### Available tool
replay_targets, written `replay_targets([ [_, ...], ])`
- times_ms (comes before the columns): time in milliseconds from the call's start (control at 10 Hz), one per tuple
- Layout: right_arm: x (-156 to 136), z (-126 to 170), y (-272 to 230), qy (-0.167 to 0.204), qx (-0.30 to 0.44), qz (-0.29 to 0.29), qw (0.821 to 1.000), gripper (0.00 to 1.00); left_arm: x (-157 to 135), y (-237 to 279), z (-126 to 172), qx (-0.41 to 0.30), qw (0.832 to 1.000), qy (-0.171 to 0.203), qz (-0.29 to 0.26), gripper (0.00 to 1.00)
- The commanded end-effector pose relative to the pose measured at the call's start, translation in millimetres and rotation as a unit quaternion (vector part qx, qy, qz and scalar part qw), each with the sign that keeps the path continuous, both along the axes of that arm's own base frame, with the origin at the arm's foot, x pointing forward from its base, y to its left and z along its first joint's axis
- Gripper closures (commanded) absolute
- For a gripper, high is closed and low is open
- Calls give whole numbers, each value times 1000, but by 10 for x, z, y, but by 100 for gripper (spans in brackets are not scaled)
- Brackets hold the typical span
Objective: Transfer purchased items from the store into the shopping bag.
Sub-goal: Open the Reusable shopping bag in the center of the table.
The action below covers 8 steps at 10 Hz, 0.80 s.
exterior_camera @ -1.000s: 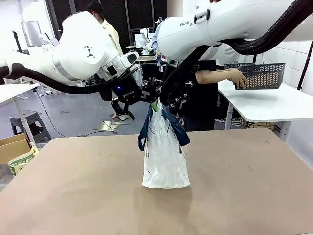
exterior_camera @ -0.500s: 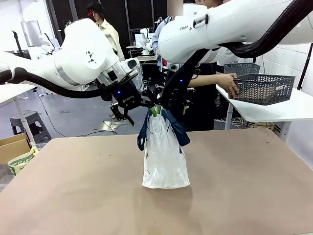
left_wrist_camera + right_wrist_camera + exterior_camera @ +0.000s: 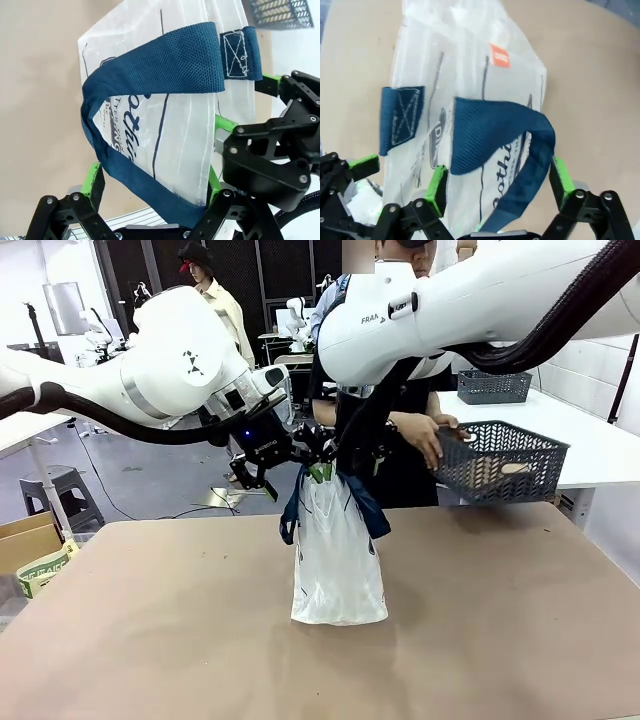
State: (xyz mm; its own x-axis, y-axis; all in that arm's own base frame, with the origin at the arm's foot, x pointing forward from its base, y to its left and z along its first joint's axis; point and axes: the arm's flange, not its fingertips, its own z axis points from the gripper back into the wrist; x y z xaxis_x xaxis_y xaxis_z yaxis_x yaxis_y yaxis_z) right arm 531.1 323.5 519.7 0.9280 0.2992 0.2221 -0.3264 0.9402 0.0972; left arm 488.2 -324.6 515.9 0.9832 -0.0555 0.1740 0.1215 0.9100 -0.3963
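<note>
Nearing shopping bag (image 3: 338,560) from right: basket (image 3: 505,478) in person's hand (image 3: 425,436); left gripper (image 3: 153,179), right gripper (image 3: 499,181) jaws agape at bag mouth; transfer likely next.

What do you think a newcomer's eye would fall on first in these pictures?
Probably the translucent shopping bag standing upright mid-table, navy handles drooping, with the left gripper and right gripper meeting at its top, jaws spread wide. Next, the person's hand holding the dark grey basket by the table's far right edge.
</note>
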Motion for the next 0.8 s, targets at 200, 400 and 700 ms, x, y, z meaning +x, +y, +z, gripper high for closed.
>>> replay_targets([
  [200, -7, -87, -60, -21, 11, 16, 1000, 75, -54, 79, 29, 5, 1000, -11, -4, 82],
  [400, -11, -81, -62, -16, 17, 11, 1000, 100, -64, 103, 57, 5, 1000, -9, -6, 100],
  [700, -66, -2, -134, -18, 20, 7, 1000, 100, -81, 202, 113, 7, 1000, -10, -8, 100],
])
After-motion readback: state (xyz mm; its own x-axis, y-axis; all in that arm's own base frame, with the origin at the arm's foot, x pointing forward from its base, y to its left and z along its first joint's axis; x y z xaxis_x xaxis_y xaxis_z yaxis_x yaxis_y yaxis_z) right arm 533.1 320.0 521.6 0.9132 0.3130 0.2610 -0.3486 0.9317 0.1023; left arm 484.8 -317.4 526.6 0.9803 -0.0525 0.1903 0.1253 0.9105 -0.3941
